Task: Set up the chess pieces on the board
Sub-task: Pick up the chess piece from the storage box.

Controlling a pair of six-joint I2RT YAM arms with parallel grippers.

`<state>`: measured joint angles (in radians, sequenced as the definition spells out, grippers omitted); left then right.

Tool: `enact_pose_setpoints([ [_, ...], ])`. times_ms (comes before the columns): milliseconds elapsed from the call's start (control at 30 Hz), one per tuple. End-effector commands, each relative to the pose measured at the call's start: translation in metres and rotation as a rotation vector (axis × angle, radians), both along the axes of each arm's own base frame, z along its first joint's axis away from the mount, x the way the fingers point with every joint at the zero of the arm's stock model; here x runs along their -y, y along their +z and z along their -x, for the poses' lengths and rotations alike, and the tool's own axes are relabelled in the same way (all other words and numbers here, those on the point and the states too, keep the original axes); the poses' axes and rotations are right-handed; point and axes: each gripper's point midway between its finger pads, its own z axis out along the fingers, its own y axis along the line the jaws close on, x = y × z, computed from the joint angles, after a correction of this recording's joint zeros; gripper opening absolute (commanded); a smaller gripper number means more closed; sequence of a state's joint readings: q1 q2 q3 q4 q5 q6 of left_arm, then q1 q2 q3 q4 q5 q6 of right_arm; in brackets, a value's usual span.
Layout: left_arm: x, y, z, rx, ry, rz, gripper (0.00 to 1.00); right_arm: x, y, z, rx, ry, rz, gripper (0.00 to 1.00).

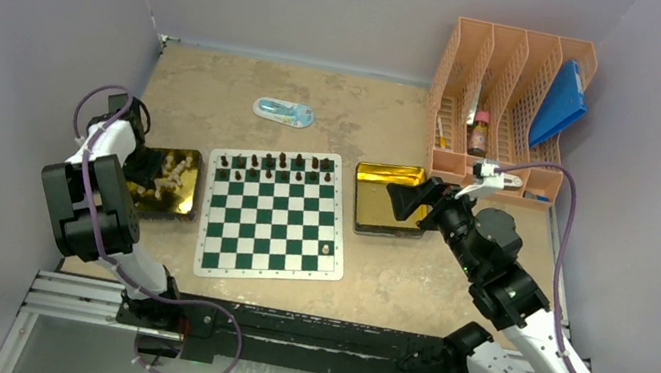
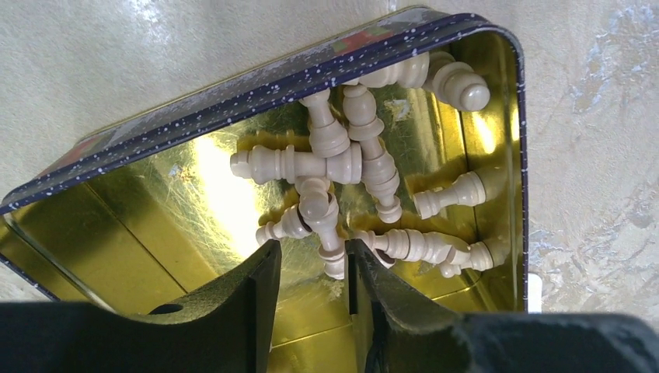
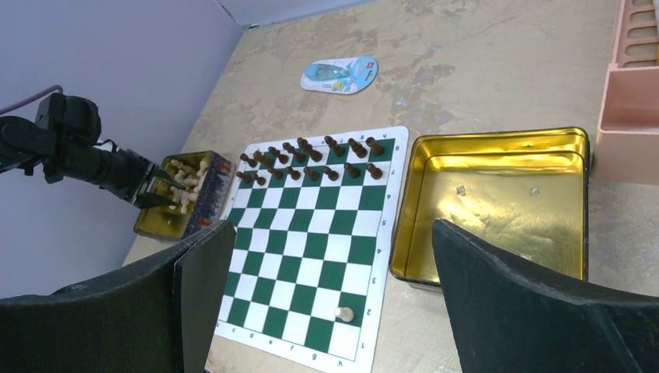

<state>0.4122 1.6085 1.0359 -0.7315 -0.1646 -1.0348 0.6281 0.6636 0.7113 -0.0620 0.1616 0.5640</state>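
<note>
The green-and-white board [image 1: 273, 214] lies mid-table. Dark chess pieces [image 1: 279, 166] fill its two far rows, also in the right wrist view [image 3: 311, 159]. One cream pawn [image 1: 326, 247] stands near the board's near right corner [image 3: 343, 314]. Several cream pieces [image 2: 342, 155] lie heaped in the left gold tray [image 1: 178, 204]. My left gripper [image 2: 311, 260] is low inside that tray [image 2: 116, 225], open, with the end of a cream piece [image 2: 330, 249] between its fingers. My right gripper [image 3: 332, 233] is wide open and empty, above the right gold tray [image 3: 497, 202].
The right gold tray [image 1: 372, 216] holds nothing and sits right of the board. A pink desk organiser [image 1: 507, 105] with a blue folder and a small bottle stands at the back right. A blue packet [image 1: 283, 112] lies beyond the board. Walls enclose the table.
</note>
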Motion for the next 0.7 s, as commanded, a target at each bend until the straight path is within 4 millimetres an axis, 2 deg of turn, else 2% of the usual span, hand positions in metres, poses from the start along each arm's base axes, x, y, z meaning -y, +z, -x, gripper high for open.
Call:
enact_pose_setpoints([
  [0,-0.017,0.015,-0.014,0.048,-0.005,-0.066,0.34,0.0,0.015,0.002,0.053,0.007,-0.04,0.99],
  [433,-0.011,-0.007,-0.014,-0.002,-0.018,-0.012,0.31,-0.002,0.017,0.003,0.063,0.019,-0.044,0.99],
  [667,-0.008,-0.011,-0.013,-0.011,-0.024,0.004,0.29,-0.002,0.014,0.002,0.055,0.019,-0.036,0.99],
])
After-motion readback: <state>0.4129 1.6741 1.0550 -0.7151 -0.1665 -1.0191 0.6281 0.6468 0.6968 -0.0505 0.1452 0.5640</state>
